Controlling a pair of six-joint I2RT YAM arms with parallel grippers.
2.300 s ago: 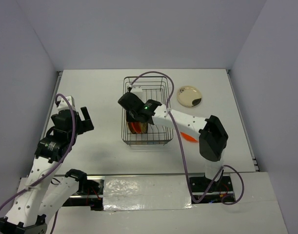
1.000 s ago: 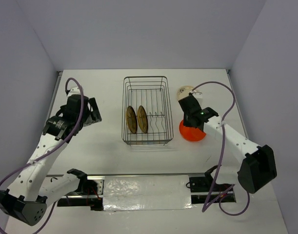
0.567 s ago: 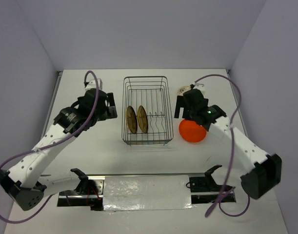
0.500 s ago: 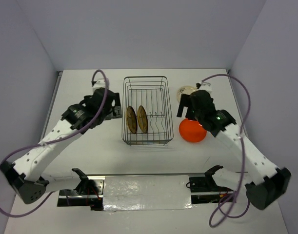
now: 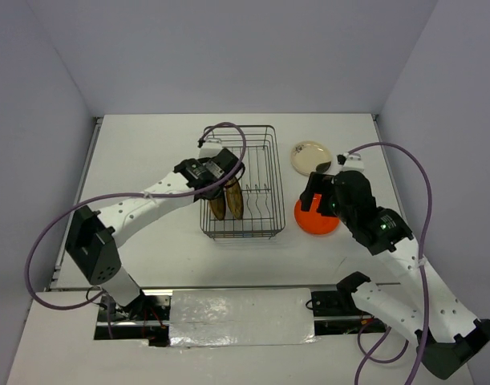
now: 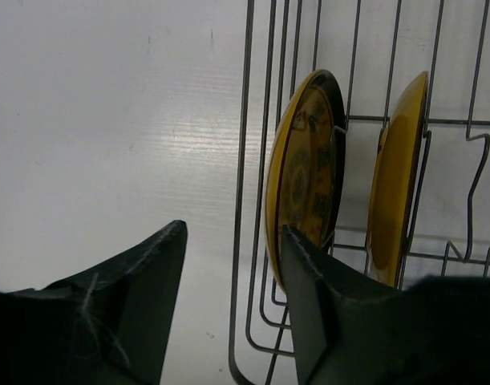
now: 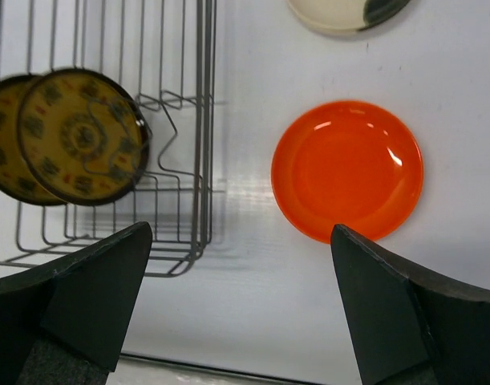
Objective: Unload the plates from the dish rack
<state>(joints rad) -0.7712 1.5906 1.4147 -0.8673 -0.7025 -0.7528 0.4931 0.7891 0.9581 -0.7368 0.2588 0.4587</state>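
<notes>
The dish rack (image 5: 253,127) stands mid-table with two brown-yellow patterned plates (image 5: 234,200) upright in it. My left gripper (image 5: 220,180) hangs over the rack's left side, open. In the left wrist view, the left gripper (image 6: 233,228) straddles the rack's side wire (image 6: 246,160): one finger is outside the rack, and the other overlaps the lower rim of the nearer patterned plate (image 6: 302,172). An orange plate (image 7: 347,170) lies flat on the table right of the rack. My right gripper (image 7: 240,231) is wide open above the table beside it, holding nothing.
A cream plate with a dark blotch (image 5: 310,157) lies behind the orange plate (image 5: 318,224). Upright divider prongs (image 7: 168,128) fill the rack's right part. White walls close the table at the back and both sides.
My left arm swung right from the table's left side to the rack, and its jaws narrowed. My right gripper let go of the orange plate, opened wide and moved up and to the right.
</notes>
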